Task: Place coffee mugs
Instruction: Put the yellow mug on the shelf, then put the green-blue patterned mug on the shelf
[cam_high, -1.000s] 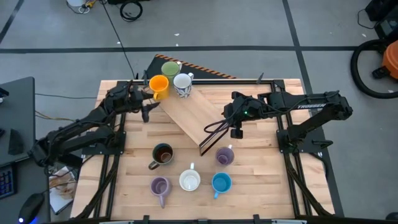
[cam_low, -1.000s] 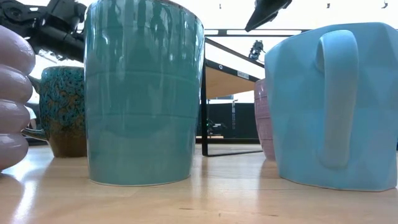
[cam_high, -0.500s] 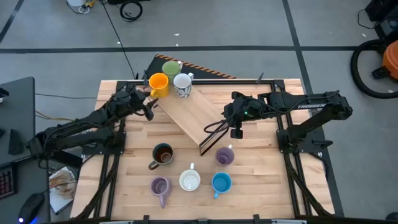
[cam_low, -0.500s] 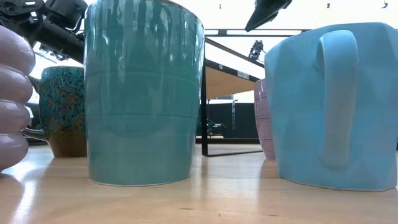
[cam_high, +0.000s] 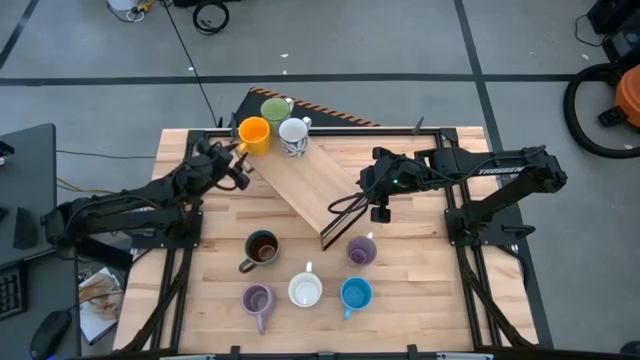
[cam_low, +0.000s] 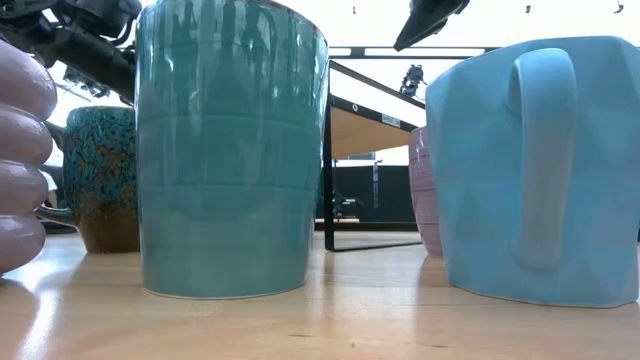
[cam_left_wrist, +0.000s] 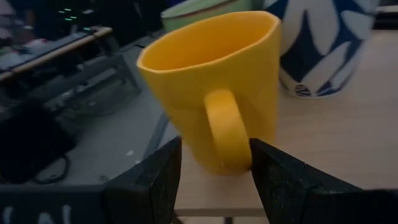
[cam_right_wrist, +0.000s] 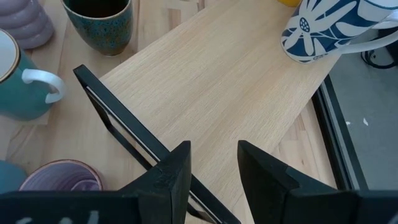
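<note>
Three mugs stand on their bases at the far end of a raised wooden shelf (cam_high: 310, 180): orange (cam_high: 254, 131), green (cam_high: 275, 110) and white with a dark pattern (cam_high: 293, 136). My left gripper (cam_left_wrist: 214, 152) is open and points level at the orange mug (cam_left_wrist: 211, 74), with one finger on each side of its handle. My right gripper (cam_right_wrist: 214, 165) hangs open over the shelf's near right part (cam_right_wrist: 205, 93), holding nothing. On the table stand a dark brown mug (cam_high: 262, 248), two lavender mugs (cam_high: 361, 250) (cam_high: 257, 298), a teal mug with a white inside (cam_high: 305, 290) and a blue mug (cam_high: 356, 294). My left gripper comes level at the orange mug's handle (cam_left_wrist: 227, 127) from the table's left. The handle stands in the gap between its fingers. One finger (cam_left_wrist: 273, 174) lies close against the handle's side. Whether it touches, I cannot tell. The mug stands on the shelf.
The shelf's black metal frame (cam_right_wrist: 124, 118) slants across the table's middle. Black rails run along the table's left and right sides. In the low view the teal mug (cam_low: 230, 150) and the blue mug (cam_low: 540, 170) fill the foreground. Bare wood lies at the table's right.
My left gripper has moved slightly toward the table's far edge and turned partway. Its fingers have kept the same gap.
</note>
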